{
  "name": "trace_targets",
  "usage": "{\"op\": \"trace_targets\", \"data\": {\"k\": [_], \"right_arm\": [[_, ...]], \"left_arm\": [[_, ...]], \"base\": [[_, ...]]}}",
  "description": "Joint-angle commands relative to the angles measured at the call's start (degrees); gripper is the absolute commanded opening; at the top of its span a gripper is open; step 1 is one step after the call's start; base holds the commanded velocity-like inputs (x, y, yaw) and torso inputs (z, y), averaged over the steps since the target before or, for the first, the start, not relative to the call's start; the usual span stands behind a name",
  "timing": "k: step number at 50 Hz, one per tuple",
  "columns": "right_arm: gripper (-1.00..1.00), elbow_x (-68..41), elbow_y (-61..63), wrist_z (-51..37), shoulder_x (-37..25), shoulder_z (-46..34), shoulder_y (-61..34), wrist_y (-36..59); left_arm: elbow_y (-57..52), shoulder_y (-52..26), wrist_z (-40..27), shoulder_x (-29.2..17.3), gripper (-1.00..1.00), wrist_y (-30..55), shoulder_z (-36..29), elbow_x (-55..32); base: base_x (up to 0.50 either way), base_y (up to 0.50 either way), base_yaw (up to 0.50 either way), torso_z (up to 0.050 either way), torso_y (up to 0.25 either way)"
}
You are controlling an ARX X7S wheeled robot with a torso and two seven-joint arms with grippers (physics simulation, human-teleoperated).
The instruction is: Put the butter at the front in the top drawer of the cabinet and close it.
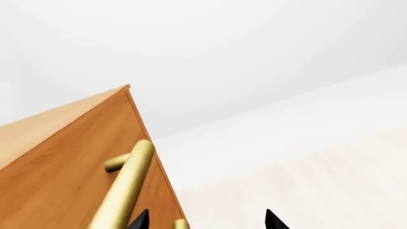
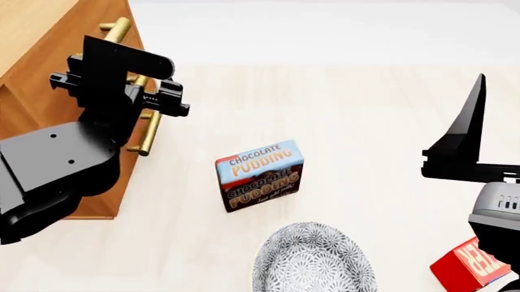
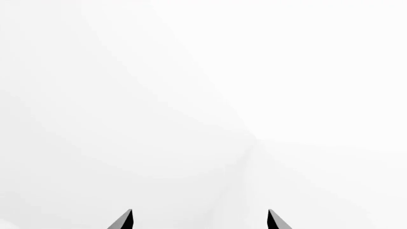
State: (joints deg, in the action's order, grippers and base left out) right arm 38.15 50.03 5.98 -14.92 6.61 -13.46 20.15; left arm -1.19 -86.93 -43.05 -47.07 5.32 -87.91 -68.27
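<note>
The butter (image 2: pixel 473 266), a red box with white letters, lies at the front right edge of the head view, just below my right arm. The light-brown cabinet (image 2: pixel 36 36) stands at the far left with its front facing right. No drawer juts out, and I cannot tell which brass handle is the top drawer's. My left gripper (image 2: pixel 167 100) is open right by a brass bar handle (image 2: pixel 146 137). In the left wrist view that handle (image 1: pixel 127 186) runs beside one fingertip of the left gripper (image 1: pixel 207 220). My right gripper (image 2: pixel 467 140) is open, empty and raised; the right wrist view shows the right gripper (image 3: pixel 199 220) against white.
A chocolate pudding box (image 2: pixel 260 175) stands upright mid-table. A patterned grey bowl (image 2: pixel 313 258) sits in front of it near the front edge. A second brass handle (image 2: pixel 118 27) shows higher on the cabinet front. The pale tabletop (image 2: pixel 349 103) stretches between the cabinet and my right arm.
</note>
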Motion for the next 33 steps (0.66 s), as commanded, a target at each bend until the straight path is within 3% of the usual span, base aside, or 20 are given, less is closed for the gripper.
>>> {"op": "trace_targets", "data": {"k": [1,12,33], "right_arm": [[1.0,0.0,0.3,-0.1,-0.3,0.0,0.2,0.1],[1.0,0.2,0.1,-0.6,0.1,-1.0,-0.2,0.0],[1.0,-0.6,-0.6,-1.6,0.0,-1.6,-0.3,-0.4]], "left_arm": [[12.3,-0.7,-8.8,-8.4,1.0,1.2,1.4,1.1],[-18.7,-2.6,-12.1,-20.2,1.0,-1.3,2.2,3.0],[-33.6,4.7,-12.8,-26.4,1.0,-10.4,-0.4,9.2]], "base": [[0.0,0.0,0.01,0.0,0.0],[0.0,0.0,0.0,0.0,0.007],[0.0,0.0,0.0,0.0,0.004]]}}
